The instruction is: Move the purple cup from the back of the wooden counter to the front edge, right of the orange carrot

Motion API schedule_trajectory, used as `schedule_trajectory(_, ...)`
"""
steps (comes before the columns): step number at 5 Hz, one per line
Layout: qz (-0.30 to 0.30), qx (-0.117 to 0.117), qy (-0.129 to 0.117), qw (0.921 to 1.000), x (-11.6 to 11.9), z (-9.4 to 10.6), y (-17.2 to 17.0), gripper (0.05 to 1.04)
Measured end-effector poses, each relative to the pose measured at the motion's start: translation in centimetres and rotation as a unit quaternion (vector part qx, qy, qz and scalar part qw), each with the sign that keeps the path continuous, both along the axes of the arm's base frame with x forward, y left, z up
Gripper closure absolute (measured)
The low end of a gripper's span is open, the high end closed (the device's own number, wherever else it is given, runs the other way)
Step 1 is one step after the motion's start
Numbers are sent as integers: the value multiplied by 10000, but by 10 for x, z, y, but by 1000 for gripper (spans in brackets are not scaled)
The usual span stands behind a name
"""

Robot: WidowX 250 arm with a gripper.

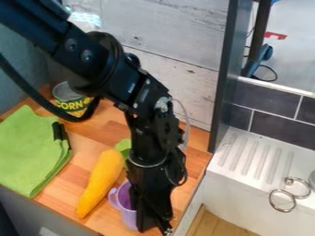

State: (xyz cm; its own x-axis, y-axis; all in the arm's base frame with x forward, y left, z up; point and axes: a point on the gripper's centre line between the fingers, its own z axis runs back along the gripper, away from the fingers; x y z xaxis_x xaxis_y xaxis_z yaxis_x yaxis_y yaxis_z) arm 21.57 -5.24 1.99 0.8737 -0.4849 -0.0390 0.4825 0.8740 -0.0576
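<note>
Camera view. The arm (148, 133) enters from the upper left, bends at its joints and extends down across the bench (80, 143). The hand (154, 229) is at the lower edge of the view, pointing down, directly beside the purple cup (128, 214). Whether the hand is released, clenched or grasping the cup cannot be determined from this angle.

The cup is located on the bench, on the side of the hand toward the yellow vegetable (100, 180). Its handle faces that vegetable; its opposite side is hidden behind the hand. The vegetable lies at a slant, narrow end toward the front edge of the bench. A green part (124, 146) is located at its wide end, partly behind the arm.

A green cloth (27, 152) lies at the far left of the bench, with a black item (60, 132) at its side. A can (71, 99) is positioned behind the cloth, near the wall (166, 71).

To the right, beyond the dark upright panel (224, 73), is a white ribbed surface (258, 159). Two metal rings (282, 201) are located at its front edge.
</note>
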Motion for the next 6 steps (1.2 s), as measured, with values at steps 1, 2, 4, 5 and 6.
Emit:
schedule_trajectory(1, 225, -387, -183, 9988, -2, 6, 3, 753)
schedule_trajectory(2, 340, -468, -441, 9974, 0, 26, 1, 460)
schedule_trajectory(4, 842, 74, -680, 9941, -10, 88, 22, 77)
schedule_trajectory(5, 1428, 445, -424, 9878, -14, 100, 55, 83)
schedule_trajectory(6, 1962, 495, -98, 9793, -11, 100, 91, 83)
